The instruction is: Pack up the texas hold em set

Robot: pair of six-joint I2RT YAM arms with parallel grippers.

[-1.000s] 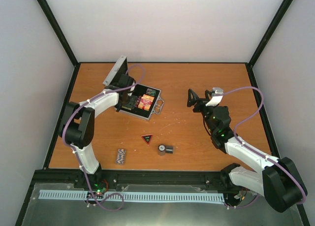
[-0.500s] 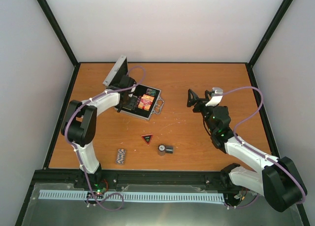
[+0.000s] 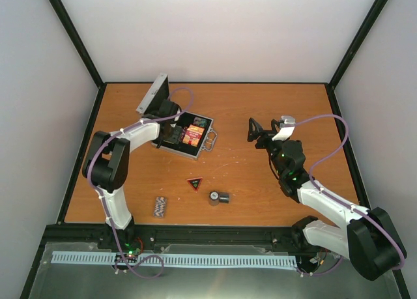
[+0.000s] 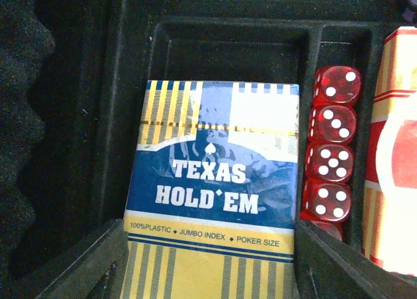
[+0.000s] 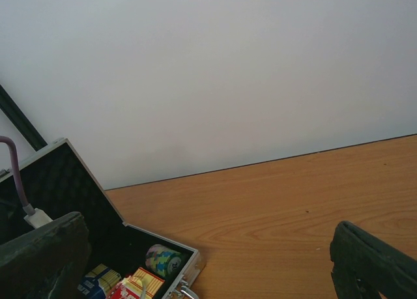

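**Camera layout: one fixed overhead view, two wrist views.**

My top view sits high above and behind the arm bases [image 3: 127, 237]. It looks down and forward, far enough out to take in the whole table [image 3: 260, 110]. My left wrist view looks down into the case [image 3: 189, 136] from very close, so the card box [image 4: 215, 195] fills about a third of it, with the dice [image 4: 332, 162] alongside. My right wrist view sits well above the table, well apart from the case, and faces the back wall [image 5: 228, 71]. All three views share the open case; both wrist views share the card box.

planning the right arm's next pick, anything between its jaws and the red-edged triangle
Nothing visible does: only bare table lies between the right gripper and the triangle. The round buttons sit off that line, toward the near edge.
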